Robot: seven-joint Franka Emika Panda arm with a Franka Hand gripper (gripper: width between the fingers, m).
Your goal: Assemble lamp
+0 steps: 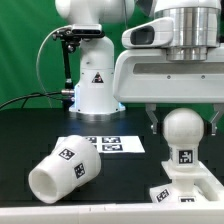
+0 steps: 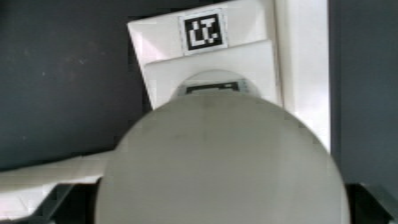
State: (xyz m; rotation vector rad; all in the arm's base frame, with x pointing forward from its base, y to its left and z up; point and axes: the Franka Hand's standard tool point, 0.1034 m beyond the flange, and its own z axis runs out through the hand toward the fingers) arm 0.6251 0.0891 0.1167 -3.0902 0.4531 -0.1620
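Note:
The round-headed bulb (image 1: 183,130) stands upright on the blocky square base (image 1: 186,190) at the exterior view's right. My gripper (image 1: 182,122) hangs over it, closed on the bulb's head, with one finger touching it on each side. In the wrist view the bulb's head (image 2: 217,160) fills the lower part, between the dark fingertips (image 2: 64,205) of my gripper (image 2: 214,206). The base (image 2: 169,62) with its tag lies beyond it. The tapered shade (image 1: 62,170) lies on its side at the exterior view's left.
The marker board (image 1: 112,145) lies flat on the black table between the shade and the bulb. The big white robot pedestal (image 1: 93,85) with a triangle sticker stands behind it, before a green backdrop.

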